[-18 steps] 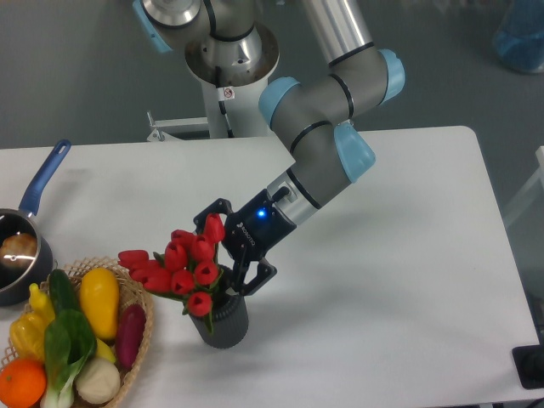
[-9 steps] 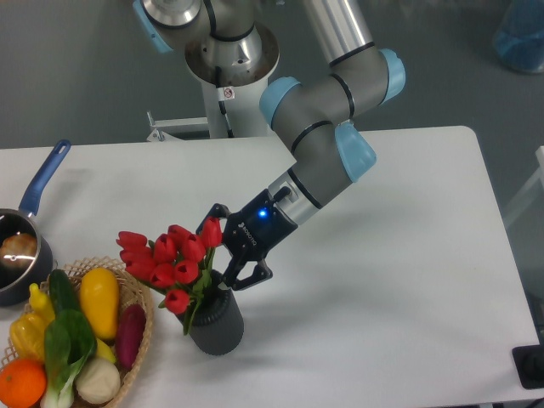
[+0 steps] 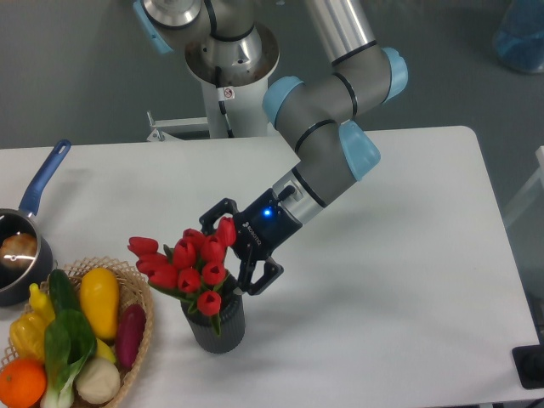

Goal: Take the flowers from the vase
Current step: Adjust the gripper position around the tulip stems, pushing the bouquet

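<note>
Seemingly the jaws of the gripper (image 3: 240, 255) are open beside the flowers (image 3: 191, 266); a snagged stem could tip the vase (image 3: 218, 327).

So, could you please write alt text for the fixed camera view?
A robot arm's gripper reaches into red flowers standing in a dark vase on a white table. A vegetable basket and a blue-handled pot sit left.
</note>
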